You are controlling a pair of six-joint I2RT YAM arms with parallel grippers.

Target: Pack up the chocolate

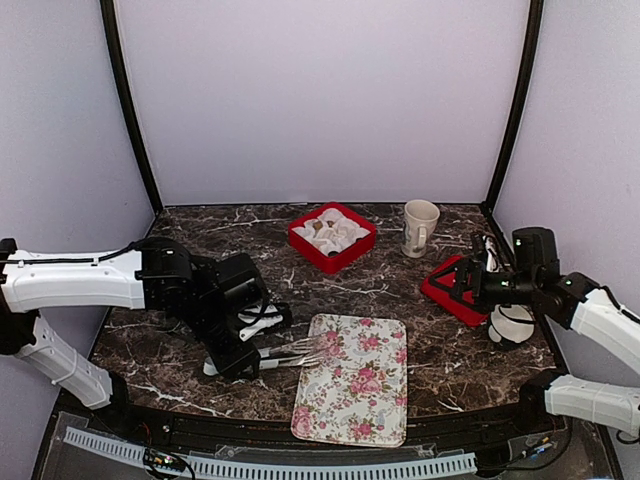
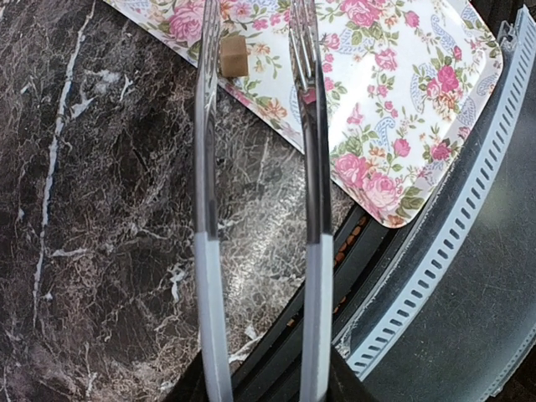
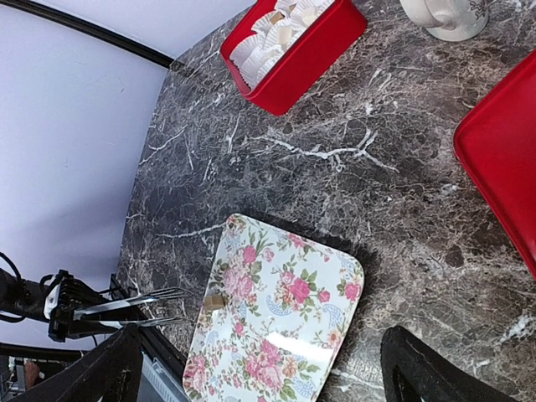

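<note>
- The left claw (image 1: 240, 352) is clamped on the handle end of a pair of tongs (image 2: 306, 167). The tongs' two arms stand apart with nothing pinched between them.
- One tan chocolate piece (image 2: 234, 57) lies on the floral tray (image 2: 419, 100), straight ahead of that claw near the tong tips. It sits between the two arms, right beside the left-hand one as the wrist view shows it.
- I judge the step in hand to be the pick-up of this piece: the tongs straddle it but have not closed on it.
- The next move calls for a gentle squeeze that brings both arms onto the piece's flat sides.
- After that comes a lift and a carry to the red box (image 1: 332, 238), well ahead of the left claw and off to its right.
- The piece would then be let go into one of the paper cups (image 3: 276, 33).
- The right claw (image 3: 266, 335) is spread wide and holds nothing. It hangs over the bench (image 3: 335, 151) near a red lid (image 3: 502, 167), with the mug (image 1: 420, 227) beyond it.
- Hard to make out:
  - The left claw's own fingers barely show at the bottom edge of its wrist view, so its grip is read from the top view only.
  - The tong tips are cut off at that wrist view's upper edge, and whether they touch the tray cannot be told.
  - Some brownish bits (image 1: 318, 227) among the cups may be chocolate already packed, but they are too small to count.
</note>
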